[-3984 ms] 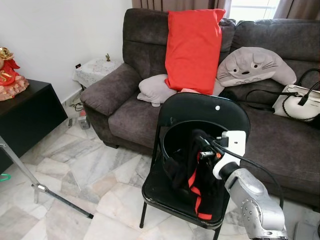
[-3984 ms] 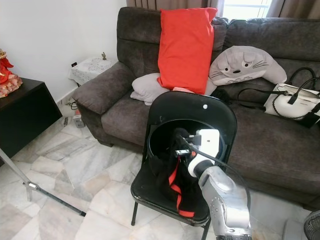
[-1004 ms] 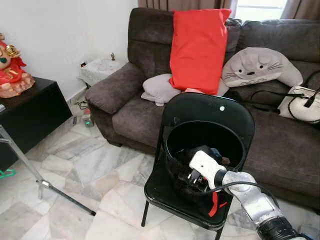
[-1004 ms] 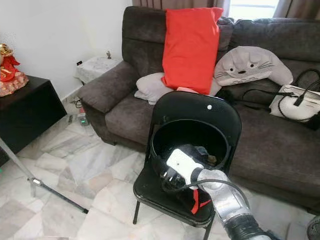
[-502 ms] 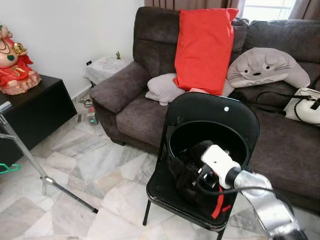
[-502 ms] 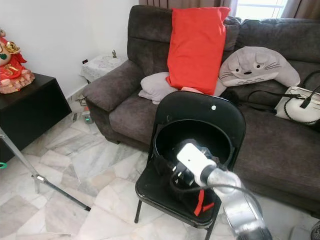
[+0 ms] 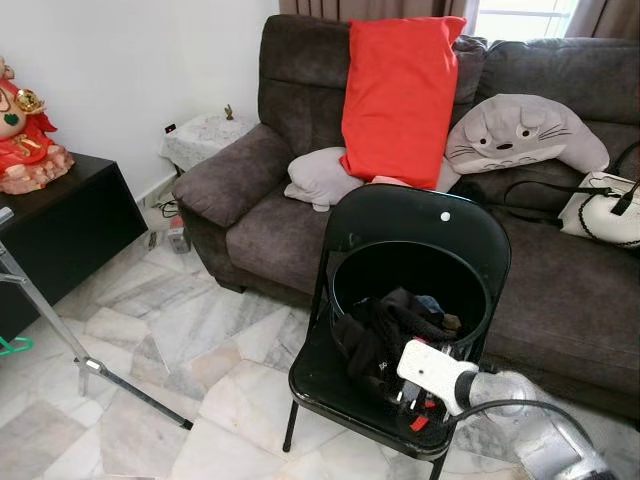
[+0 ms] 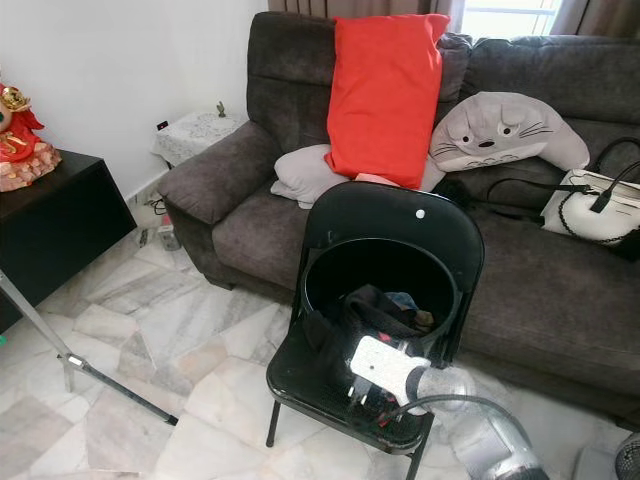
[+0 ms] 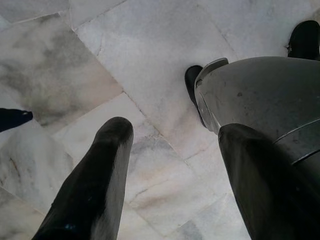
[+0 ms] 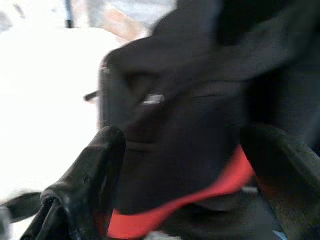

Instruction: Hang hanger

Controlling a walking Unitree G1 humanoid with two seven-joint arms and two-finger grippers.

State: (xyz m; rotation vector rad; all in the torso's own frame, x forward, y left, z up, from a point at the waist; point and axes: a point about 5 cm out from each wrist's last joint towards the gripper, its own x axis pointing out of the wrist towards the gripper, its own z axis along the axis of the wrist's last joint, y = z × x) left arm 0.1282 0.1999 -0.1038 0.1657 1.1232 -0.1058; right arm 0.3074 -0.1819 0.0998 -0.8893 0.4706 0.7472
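A black folding chair [image 7: 420, 225] carries a round black basket [image 7: 341, 290] stuffed with black clothes [image 7: 390, 318]. A black garment with red trim [image 10: 200, 197] spills over the basket's front onto the seat. My right gripper [image 7: 410, 398] is low at the basket's front, just above the seat. In the right wrist view its fingers [image 10: 100, 165] stand open, with that black and red cloth between them. My left gripper [image 9: 176, 131] hangs open over the marble floor, holding nothing. I can make out no hanger in the basket.
Behind the chair stands a dark brown sofa [image 7: 250, 220] with a red cushion [image 7: 400, 90], a grey plush [image 7: 525, 130] and a white handbag [image 7: 605, 215]. A black cabinet [image 7: 60, 230] and a slanting metal stand leg [image 7: 70, 350] are at the left. Something green [image 7: 8, 347] lies at the left edge.
My right gripper has dropped from the basket's mouth to its front near the seat. The garment it held up four seconds ago now lies in and over the basket. The camera shifted slightly.
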